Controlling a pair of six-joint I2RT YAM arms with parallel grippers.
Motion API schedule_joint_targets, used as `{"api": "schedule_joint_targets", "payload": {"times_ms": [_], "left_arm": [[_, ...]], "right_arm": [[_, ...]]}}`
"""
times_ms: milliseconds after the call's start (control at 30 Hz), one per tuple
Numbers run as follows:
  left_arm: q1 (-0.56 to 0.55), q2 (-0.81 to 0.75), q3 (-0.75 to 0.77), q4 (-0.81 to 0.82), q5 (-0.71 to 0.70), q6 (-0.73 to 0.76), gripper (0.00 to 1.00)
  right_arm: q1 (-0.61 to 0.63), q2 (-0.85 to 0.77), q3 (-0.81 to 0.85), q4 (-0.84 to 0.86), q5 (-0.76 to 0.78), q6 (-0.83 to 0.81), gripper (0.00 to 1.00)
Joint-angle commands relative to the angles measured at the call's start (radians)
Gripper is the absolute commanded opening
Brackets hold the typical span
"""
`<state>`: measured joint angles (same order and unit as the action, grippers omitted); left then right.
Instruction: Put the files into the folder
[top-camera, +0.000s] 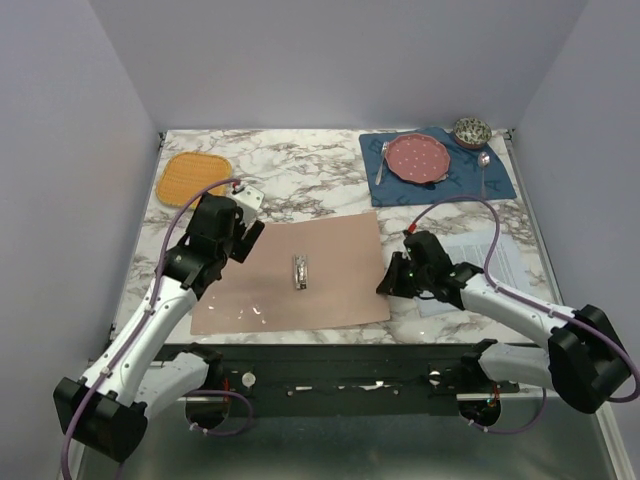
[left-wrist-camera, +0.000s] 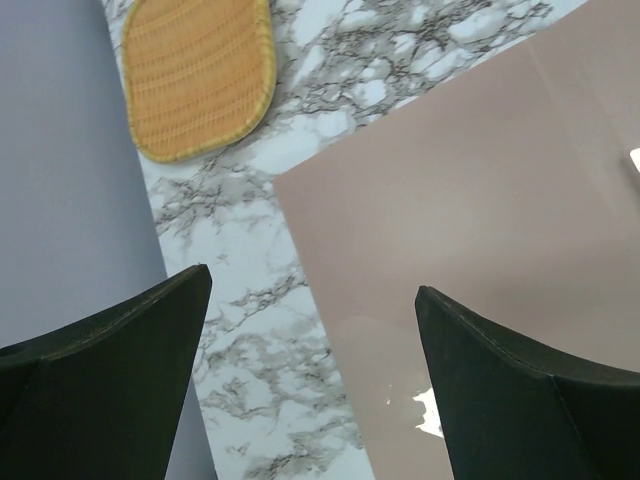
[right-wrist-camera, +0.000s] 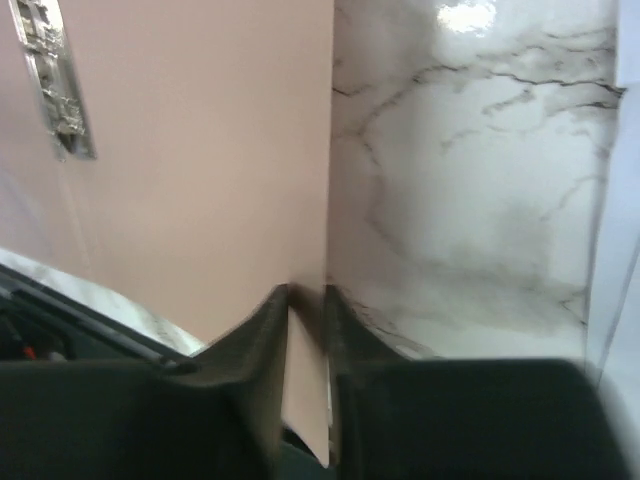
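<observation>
We see the left gripper (top-camera: 246, 232) spread wide over the far-left corner of the folder (top-camera: 340, 275). It lies open flat mid-table, clip (top-camera: 299, 271) at the spine. The right gripper (right-wrist-camera: 305, 292) is narrow, straddling its right edge; we cannot tell if it grips. The files (top-camera: 508, 256) lie right of it, partly under that arm.

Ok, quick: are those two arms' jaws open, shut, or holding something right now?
Left gripper: jaws wide open, holding nothing.
Right gripper: jaws almost shut at the folder edge; whether they grip it cannot be told.
</observation>
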<state>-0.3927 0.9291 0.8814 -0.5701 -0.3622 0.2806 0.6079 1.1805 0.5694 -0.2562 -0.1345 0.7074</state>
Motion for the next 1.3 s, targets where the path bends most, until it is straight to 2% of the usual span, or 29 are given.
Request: {"api": "schedule_joint_targets", "payload": {"times_ms": [0, 100, 200, 367, 533, 667, 800, 1267], "left_arm": [[0.003, 0.066, 0.062, -0.004, 0.135, -0.008, 0.99], [0.003, 0.122, 0.088, 0.019, 0.161, 0.000, 0.99], [0.003, 0.178, 0.116, 0.036, 0.177, -0.001, 0.99], [0.003, 0.223, 0.111, 0.068, 0.183, 0.000, 0.99], [0.003, 0.214, 0.061, 0.105, 0.184, 0.015, 0.99], [0.003, 0.206, -0.019, 0.156, 0.166, 0.058, 0.99], [0.003, 0.220, -0.088, 0.243, 0.138, 0.112, 0.99], [0.003, 0.384, -0.187, 0.452, 0.100, 0.183, 0.99]], "right_arm": [[0.007, -0.018, -0.013, -0.028, 0.056, 0.013, 0.50], [0.006, -0.067, 0.020, -0.090, 0.116, 0.000, 0.76], [0.006, -0.070, 0.116, -0.168, 0.232, -0.037, 0.82], [0.004, 0.095, 0.392, -0.380, 0.517, -0.080, 0.82], [-0.005, 0.359, 0.587, -0.483, 0.647, -0.105, 0.78], [-0.037, 0.533, 0.664, -0.509, 0.664, -0.088, 0.75], [-0.043, 0.611, 0.707, -0.532, 0.693, -0.079, 0.74], [-0.082, 0.706, 0.773, -0.546, 0.699, -0.092, 0.74]]}}
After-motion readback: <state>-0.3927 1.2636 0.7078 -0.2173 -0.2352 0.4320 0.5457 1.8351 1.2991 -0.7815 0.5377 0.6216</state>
